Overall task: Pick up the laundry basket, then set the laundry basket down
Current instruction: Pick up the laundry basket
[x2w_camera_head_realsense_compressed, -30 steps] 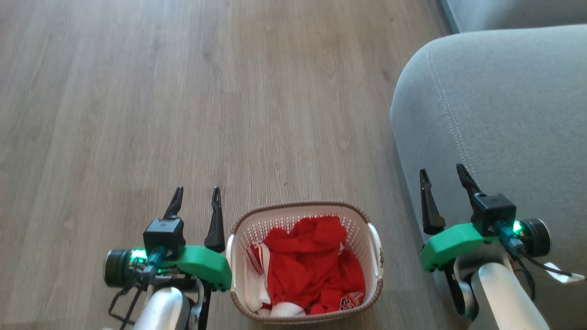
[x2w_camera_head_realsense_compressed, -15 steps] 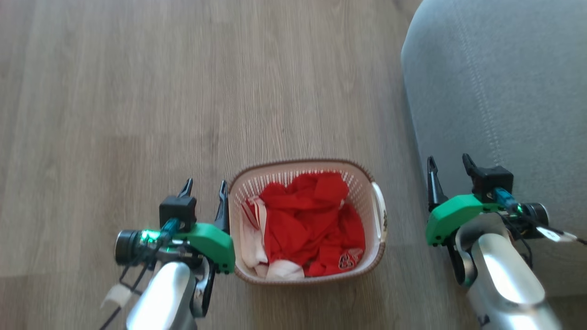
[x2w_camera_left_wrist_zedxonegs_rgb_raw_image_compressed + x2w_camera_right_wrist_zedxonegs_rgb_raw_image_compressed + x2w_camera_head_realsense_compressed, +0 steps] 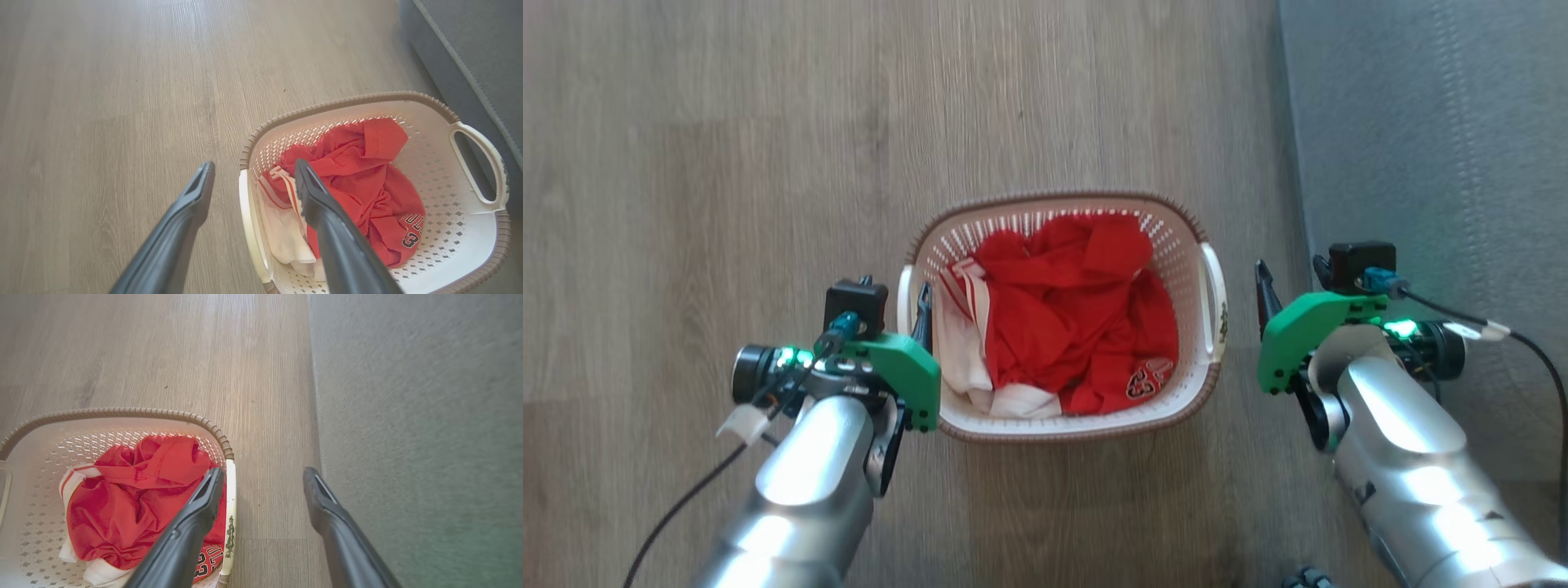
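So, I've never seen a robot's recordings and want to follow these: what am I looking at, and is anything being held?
This is a robot with two arms, each ending in a two-fingered claw. One picture looks down from its head; the other two look along each claw from a wrist camera. On the wooden floor stands a white laundry basket with a brown rim, red and white clothes inside, beside a grey sofa. The left claw is open at the basket's left handle, the right claw open near the right handle. Nothing is held yet.
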Controlling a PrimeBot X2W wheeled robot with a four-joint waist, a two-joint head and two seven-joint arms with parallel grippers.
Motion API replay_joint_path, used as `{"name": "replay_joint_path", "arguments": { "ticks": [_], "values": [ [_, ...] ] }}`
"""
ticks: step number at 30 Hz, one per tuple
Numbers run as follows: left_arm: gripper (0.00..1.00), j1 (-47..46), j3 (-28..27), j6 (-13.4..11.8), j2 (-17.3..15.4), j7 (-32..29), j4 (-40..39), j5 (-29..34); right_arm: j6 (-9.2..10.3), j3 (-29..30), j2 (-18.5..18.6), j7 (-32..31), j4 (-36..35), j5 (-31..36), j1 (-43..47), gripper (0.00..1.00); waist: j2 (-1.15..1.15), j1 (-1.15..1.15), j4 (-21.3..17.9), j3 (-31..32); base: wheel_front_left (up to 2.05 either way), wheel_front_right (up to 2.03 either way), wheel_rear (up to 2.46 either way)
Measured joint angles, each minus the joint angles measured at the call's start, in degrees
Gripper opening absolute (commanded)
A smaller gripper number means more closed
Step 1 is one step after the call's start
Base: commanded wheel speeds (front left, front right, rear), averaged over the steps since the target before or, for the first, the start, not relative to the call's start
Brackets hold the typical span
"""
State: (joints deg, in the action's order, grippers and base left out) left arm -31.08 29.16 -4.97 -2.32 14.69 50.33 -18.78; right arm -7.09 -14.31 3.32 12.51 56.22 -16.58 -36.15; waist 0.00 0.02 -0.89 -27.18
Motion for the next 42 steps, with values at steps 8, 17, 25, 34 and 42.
{"name": "replay_joint_path", "arguments": {
  "ticks": [8, 17, 25, 34, 42],
  "values": [
    [1.0, -7.5, 5.7, 1.5, 0.2, 0.0, 8.0, -6.0, 0.0, -8.8, 0.4, -4.5, 3.7, -11.0, -5.4, 1.0, 0.0, -0.01, 0.4, -7.4, 0.0, 0.0, 0.0],
    [1.0, -13.3, 13.9, 4.6, 0.5, -0.6, 13.5, -12.8, 0.0, -12.7, 1.3, -5.5, 9.6, -12.9, -12.2, 1.0, 0.0, 0.0, 1.4, -13.7, 0.0, 0.0, 0.0],
    [1.0, -16.2, 18.5, 5.0, 0.5, -2.9, 15.5, -17.3, 0.0, -15.3, 1.3, -6.4, 11.4, -15.0, -14.4, 1.0, 0.01, -0.01, 1.5, -16.7, 0.0, 0.0, 0.0],
    [1.0, -19.9, 22.6, 5.5, 0.5, -6.4, 17.0, -22.0, 0.0, -17.4, 1.2, -6.8, 13.3, -16.9, -17.6, 1.0, 0.01, -0.01, 1.3, -19.9, 0.0, 0.0, 0.0],
    [1.0, -22.4, 26.1, 5.7, 0.5, -9.7, 17.6, -25.0, -0.01, -19.3, 1.0, -8.0, 14.1, -18.3, -20.0, 1.0, 0.0, -0.01, 1.5, -22.4, 0.0, 0.0, 0.0]
  ]
}}
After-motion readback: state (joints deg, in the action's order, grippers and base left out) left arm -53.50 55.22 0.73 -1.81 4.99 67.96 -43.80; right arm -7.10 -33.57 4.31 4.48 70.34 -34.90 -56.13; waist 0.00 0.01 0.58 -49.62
